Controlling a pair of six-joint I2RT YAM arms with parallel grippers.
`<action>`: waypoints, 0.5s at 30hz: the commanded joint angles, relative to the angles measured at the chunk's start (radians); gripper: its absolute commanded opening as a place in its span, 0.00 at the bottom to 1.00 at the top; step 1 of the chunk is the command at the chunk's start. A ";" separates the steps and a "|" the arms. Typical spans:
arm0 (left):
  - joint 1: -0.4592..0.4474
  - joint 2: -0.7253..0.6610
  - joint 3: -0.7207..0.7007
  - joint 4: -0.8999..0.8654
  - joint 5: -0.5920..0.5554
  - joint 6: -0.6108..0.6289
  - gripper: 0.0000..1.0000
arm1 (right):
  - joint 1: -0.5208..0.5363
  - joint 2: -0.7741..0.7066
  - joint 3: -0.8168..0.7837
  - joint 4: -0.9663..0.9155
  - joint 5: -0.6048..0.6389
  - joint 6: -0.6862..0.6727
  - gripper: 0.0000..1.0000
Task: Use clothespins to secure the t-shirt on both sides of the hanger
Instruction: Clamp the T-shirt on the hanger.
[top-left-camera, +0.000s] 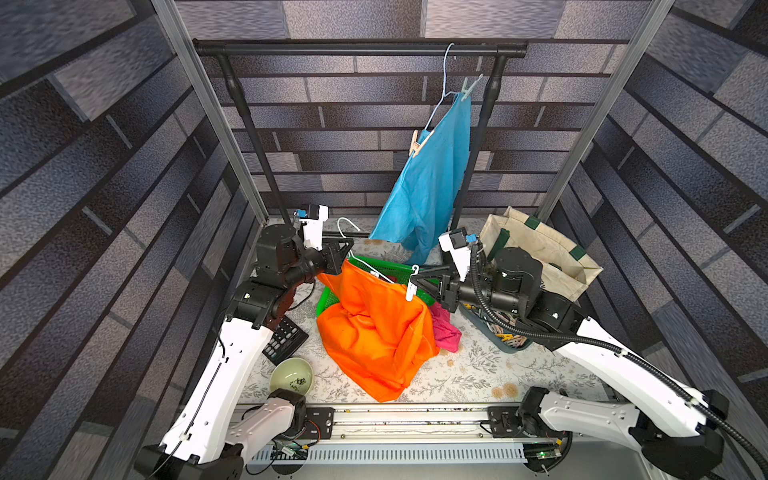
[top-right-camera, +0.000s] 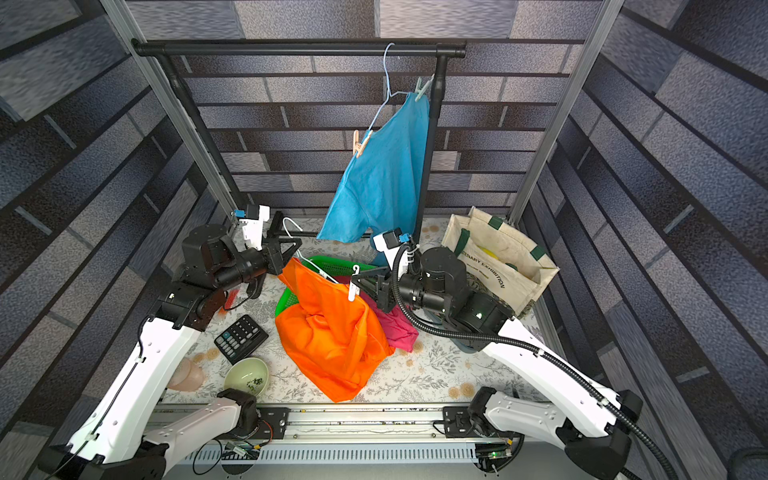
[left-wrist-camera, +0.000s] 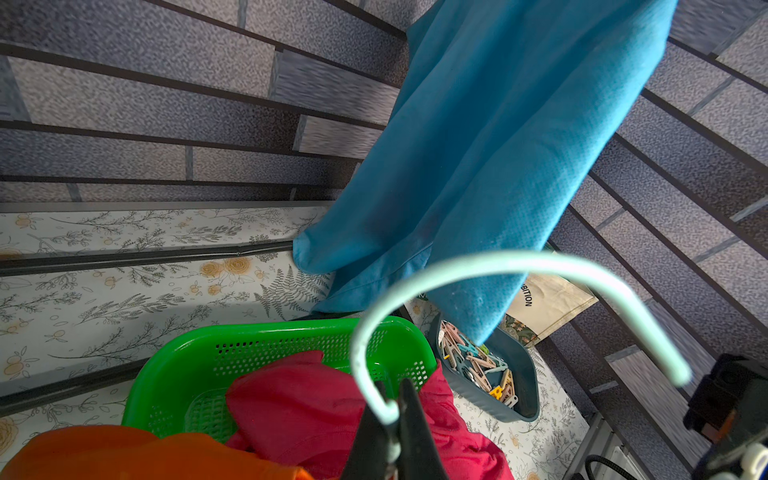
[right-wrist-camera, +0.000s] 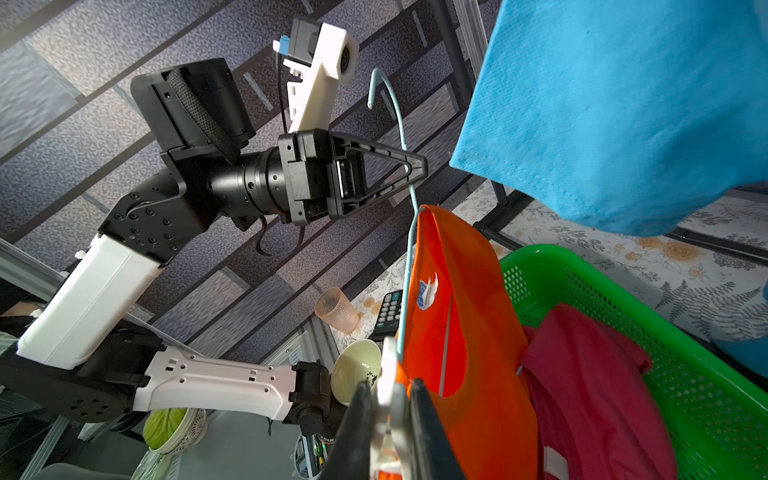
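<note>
An orange t-shirt hangs on a pale wire hanger over the green basket and sags onto the table. My left gripper is shut on the hanger's neck, just under the hook. My right gripper is shut on a white clothespin at the shirt's right shoulder, against the hanger wire. Whether the pin bites the cloth I cannot tell. Several more clothespins fill a dark bin by the right arm.
A blue t-shirt hangs from the black rail, pinned with a peach clothespin and a mint one. The green basket holds pink cloth. Tote bag back right; calculator and bowl front left.
</note>
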 joint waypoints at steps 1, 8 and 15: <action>-0.004 -0.001 0.043 0.013 -0.012 0.013 0.00 | 0.019 -0.013 -0.031 0.019 0.025 -0.015 0.00; -0.003 0.011 0.052 0.006 -0.012 -0.001 0.00 | 0.075 -0.032 -0.052 -0.012 0.076 -0.049 0.04; -0.003 0.011 0.061 0.005 0.016 0.008 0.00 | 0.084 -0.058 -0.022 -0.067 0.102 -0.084 0.54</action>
